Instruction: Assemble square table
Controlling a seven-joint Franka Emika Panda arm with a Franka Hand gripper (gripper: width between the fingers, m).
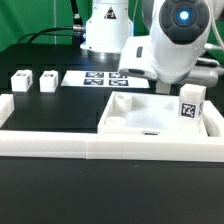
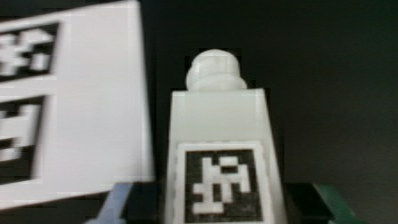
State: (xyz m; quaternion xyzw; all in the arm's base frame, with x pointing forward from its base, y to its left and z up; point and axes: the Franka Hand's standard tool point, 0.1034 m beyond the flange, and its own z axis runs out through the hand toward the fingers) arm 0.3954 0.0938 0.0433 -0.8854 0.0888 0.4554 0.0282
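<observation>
Panda's two-finger gripper (image 2: pixel 222 206) is partly closed on a small white plastic leg block (image 2: pixel 222 115). In the wrist view its dark fingers (image 2: pixel 128 203) stand close against the block's two sides. The block's black-and-white tag faces the camera, and a rounded white tip sticks out at its far end.

In the exterior view the same leg block (image 1: pixel 190 103) hangs mostly hidden under the big white arm (image 1: pixel 172 40), its tag out of sight. It is just behind the far edge of the white plastic square slab (image 1: pixel 125 120). Whether block and slab touch there I cannot tell.

The slab lies flat on the black table (image 1: pixel 60 112) with its recessed panels facing up, and its near edge sits against the long low white border wall (image 1: pixel 60 150).

Two more small white tagged leg blocks (image 1: pixel 20 82) (image 1: pixel 47 80) stand side by side toward the exterior view's left, well apart from the slab.

Between them and the arm lies the flat white marker board (image 1: pixel 100 77). It also shows in the wrist view (image 2: pixel 63 90), blurred, beside the held block.
</observation>
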